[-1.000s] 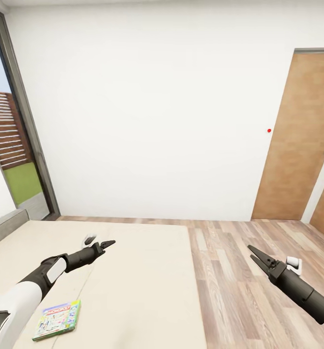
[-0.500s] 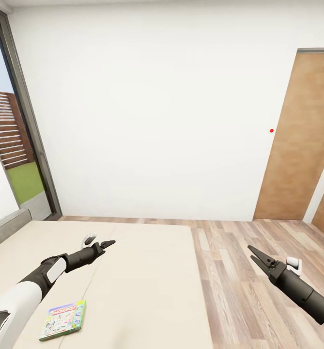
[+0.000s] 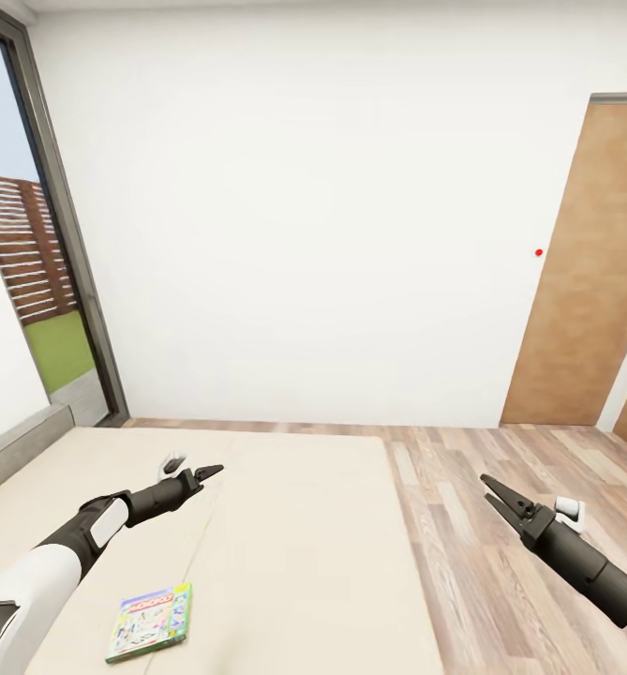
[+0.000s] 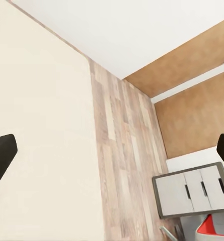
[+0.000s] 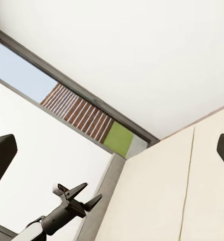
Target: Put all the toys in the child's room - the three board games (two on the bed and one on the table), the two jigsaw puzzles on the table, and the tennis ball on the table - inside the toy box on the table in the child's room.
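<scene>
- The white wall (image 3: 294, 225) of the child's room stands far ahead of both sets of fingers, with a dark-framed window (image 3: 46, 206) off to the left and a brown wooden door (image 3: 585, 272) off to the right.
- The bed (image 3: 294, 562), a low beige mattress with a grey headboard (image 3: 13, 448) at its left edge, spreads beneath the left gripper and reaches well past its fingertips toward the wall.
- The wood-plank floor (image 3: 500, 525) lies below the right gripper and runs on ahead of it to the door.
- A grey drawer unit (image 4: 192, 193) stands on the planks, seen in the left wrist view far beyond the fingers.
- The board game (image 3: 150, 622), a flat green-edged box with a white colourful cover, lies flat on the mattress well behind the left fingertips, close beside the left forearm, touched by neither gripper.
- The left gripper (image 3: 201, 472) hangs over the bed with its fingers spread and nothing between them.
- The right gripper (image 3: 494, 491) hangs over the floor, fingers likewise parted and empty.
</scene>
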Robot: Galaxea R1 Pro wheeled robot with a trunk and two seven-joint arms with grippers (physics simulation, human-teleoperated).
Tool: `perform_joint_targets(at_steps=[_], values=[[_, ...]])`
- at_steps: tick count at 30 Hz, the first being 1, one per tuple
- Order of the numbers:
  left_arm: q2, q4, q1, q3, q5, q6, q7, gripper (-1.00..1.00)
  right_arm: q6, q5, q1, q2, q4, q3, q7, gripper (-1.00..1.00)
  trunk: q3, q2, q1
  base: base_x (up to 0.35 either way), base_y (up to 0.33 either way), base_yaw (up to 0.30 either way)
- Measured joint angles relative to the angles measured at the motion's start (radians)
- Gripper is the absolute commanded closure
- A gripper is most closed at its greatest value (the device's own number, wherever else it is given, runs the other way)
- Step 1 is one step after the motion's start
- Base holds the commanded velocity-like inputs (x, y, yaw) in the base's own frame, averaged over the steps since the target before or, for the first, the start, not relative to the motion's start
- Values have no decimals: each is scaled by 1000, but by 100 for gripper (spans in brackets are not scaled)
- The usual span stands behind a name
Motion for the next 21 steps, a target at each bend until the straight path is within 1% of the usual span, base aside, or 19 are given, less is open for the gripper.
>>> perform_joint_targets(at_steps=[3, 10, 17, 21], values=[[0, 0, 0, 1, 0, 0, 0, -100, 0, 0, 0, 0, 0, 0, 0, -100, 0, 0, 0, 84, 288, -37], [1, 0, -1, 1, 1, 0, 0, -100, 0, -1, 0, 0, 0, 2, -1, -100, 1, 0, 0, 85, 262, -142], [2, 0, 0, 1, 2, 0, 0, -100, 0, 0, 0, 0, -2, 3, 0, -100, 1, 0, 0, 13, 40, -19], [2, 0, 0, 1, 2, 0, 0, -100, 0, 0, 0, 0, -2, 2, 0, -100, 1, 0, 0, 1, 99, -1]])
